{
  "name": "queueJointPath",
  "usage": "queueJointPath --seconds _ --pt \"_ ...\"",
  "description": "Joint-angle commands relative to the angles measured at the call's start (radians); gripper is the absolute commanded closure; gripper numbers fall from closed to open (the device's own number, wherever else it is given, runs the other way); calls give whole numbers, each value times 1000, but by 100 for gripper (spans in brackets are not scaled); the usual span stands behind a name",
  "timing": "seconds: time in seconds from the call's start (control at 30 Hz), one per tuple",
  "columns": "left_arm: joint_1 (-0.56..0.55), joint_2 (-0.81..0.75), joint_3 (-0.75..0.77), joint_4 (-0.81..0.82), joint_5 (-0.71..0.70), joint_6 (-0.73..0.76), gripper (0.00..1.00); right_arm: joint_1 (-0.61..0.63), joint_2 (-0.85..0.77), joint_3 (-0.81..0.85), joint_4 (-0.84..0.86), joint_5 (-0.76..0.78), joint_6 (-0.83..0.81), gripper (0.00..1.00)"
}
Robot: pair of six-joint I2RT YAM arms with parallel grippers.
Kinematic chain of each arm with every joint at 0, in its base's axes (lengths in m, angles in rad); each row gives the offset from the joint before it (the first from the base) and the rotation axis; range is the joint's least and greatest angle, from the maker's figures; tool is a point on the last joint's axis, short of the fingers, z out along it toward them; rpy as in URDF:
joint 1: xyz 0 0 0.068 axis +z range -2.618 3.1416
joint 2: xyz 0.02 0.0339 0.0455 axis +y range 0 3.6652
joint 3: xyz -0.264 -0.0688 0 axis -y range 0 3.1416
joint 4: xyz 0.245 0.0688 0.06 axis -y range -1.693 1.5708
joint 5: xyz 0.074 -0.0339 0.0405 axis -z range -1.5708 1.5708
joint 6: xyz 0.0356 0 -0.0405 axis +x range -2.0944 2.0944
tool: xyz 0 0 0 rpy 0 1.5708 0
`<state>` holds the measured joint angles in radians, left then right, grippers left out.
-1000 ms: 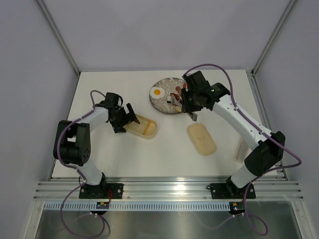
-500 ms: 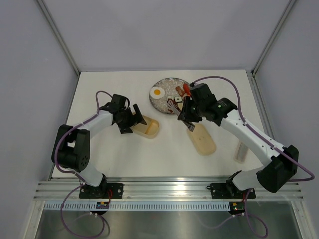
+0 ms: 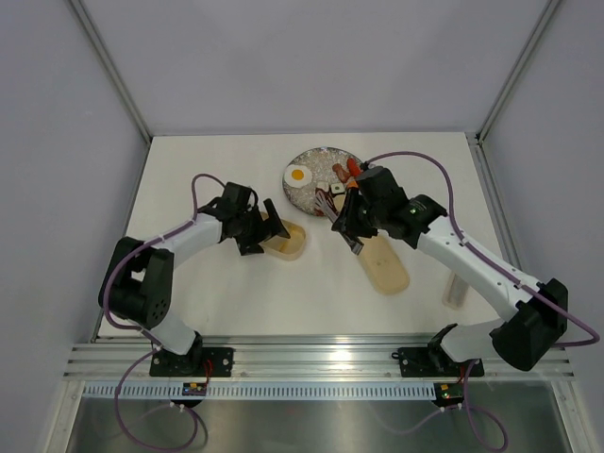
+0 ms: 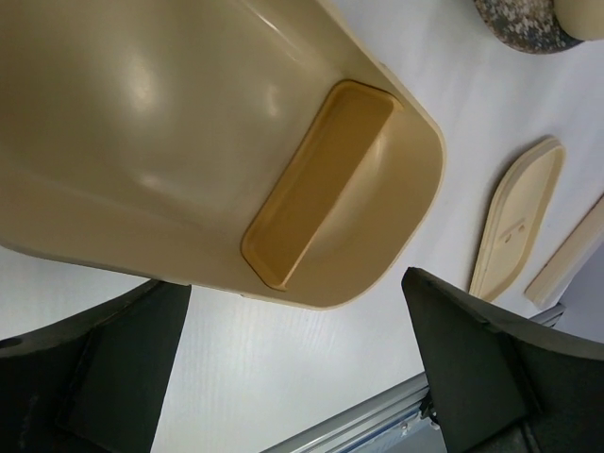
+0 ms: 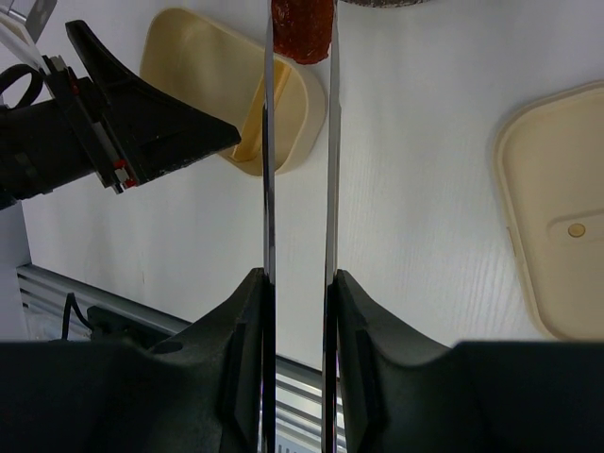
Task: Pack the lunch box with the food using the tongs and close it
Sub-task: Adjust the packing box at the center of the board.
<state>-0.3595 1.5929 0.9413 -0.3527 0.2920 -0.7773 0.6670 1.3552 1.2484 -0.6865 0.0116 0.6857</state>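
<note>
Between the right gripper's (image 5: 297, 283) fingers, one pair of slim, shiny metal tongs (image 5: 269, 142) is being squeezed, its tips pinching one reddish-brown sausage (image 5: 302, 28) near the lunch box (image 4: 189, 142). The left gripper (image 4: 293, 363) is standing wide open and empty, flanking that one translucent beige tray's rounded end. One cream lid (image 3: 382, 264) is lying under the right arm. One fried egg (image 3: 299, 175) is sitting on the round plate (image 3: 311, 196).

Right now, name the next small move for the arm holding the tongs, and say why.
Probably carry the tongs sideways until the sausage hangs over the open lunch box, then lower it. The tips pinch the sausage, but it hangs just beside the box's rim, not over it, and the box looks empty.
</note>
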Motion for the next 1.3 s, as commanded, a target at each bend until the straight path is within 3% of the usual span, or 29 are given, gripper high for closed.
queueJointPath --seconds 0.0,0.43,0.63,0.9,1.27 --pt "-45 -18 5 98 30 -46 1 8 -48 29 24 60 -2 77" --pt "-179 72 97 162 22 -100 1 6 -80 8 1 85 8 76" --pt "-170 -34 158 77 1 -59 1 8 -70 -27 34 36 29 75" --pt "-72 -224 197 -98 -34 10 1 51 -1 -34 97 -7 60 75" --pt "86 -315 136 -150 -17 27 1 92 67 -49 159 -33 132 74"
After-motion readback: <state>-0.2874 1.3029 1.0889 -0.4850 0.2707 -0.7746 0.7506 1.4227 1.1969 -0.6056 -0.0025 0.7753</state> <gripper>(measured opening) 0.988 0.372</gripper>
